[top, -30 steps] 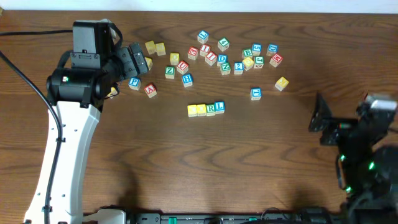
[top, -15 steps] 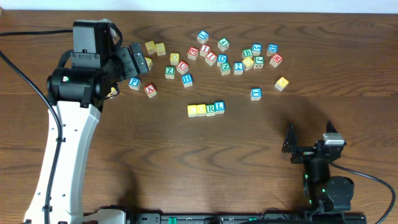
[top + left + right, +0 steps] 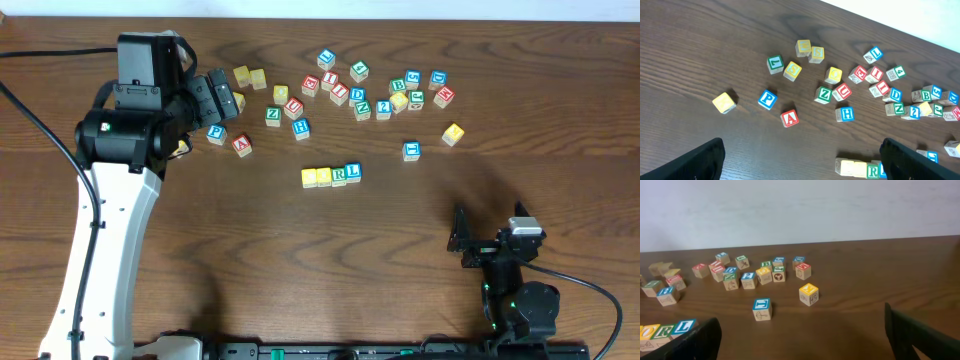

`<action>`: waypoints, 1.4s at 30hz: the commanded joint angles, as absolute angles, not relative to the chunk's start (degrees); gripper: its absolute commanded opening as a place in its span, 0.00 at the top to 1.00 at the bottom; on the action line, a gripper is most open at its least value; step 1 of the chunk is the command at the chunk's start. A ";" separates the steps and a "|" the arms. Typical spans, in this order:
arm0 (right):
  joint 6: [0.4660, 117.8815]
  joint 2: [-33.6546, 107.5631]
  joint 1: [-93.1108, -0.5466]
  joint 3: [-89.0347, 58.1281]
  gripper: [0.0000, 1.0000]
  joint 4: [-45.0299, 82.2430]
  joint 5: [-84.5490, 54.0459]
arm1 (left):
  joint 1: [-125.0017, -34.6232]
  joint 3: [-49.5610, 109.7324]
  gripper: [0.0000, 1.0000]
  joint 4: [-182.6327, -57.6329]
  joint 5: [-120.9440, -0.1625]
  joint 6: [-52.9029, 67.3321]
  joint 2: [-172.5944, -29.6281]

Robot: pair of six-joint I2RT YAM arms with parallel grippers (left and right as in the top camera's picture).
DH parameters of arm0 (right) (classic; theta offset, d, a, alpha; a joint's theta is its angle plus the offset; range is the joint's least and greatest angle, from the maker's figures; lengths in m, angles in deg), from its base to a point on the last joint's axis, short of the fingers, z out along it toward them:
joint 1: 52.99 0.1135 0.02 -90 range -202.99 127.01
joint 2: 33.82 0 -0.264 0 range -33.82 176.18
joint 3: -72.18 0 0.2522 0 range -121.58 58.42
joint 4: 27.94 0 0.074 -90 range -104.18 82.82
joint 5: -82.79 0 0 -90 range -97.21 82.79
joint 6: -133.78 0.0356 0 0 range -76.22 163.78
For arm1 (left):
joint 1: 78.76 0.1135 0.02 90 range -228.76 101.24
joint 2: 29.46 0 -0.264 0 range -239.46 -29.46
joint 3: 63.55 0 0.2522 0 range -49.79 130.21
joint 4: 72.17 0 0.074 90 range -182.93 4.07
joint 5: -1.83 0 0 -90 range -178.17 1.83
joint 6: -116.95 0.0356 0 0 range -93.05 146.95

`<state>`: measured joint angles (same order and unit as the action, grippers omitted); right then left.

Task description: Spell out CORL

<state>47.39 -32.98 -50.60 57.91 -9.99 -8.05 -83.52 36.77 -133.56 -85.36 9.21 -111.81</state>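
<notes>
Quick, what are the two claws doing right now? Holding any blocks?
Left claw: open, holding nothing.
Right claw: open, holding nothing.

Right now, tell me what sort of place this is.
Likely a robotics lab bench: a wooden table against a plain white wall, a cabled robot arm, and scattered alphabet cubes as practice props.

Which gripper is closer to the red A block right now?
Left. In the overhead view the left gripper is just above the red A block; the right gripper is far off at lower right.
</notes>
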 commanded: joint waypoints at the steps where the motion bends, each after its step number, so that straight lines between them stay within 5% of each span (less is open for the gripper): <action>1: 46.91 -33.28 -49.90 58.11 0.01 -9.88 -8.22 | -83.32 37.43 0.02 -133.63 -85.89 9.78 -111.83; 22: 46.91 -33.28 -49.90 58.11 0.01 -9.88 -8.25 | -83.32 31.20 0.02 -133.74 -93.40 14.39 -105.38; 31: 46.91 -33.28 -49.90 58.11 0.01 -9.88 -8.22 | -79.76 7.51 0.02 -114.92 -81.34 30.22 -86.15; 42: 46.91 -33.28 -49.90 58.11 0.01 -9.88 -8.25 | -78.40 -23.31 0.02 -101.26 -81.16 34.33 -54.70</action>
<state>47.39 -32.98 -50.60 57.93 -10.08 -8.05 -78.75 -17.45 -103.49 -82.06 31.36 -61.93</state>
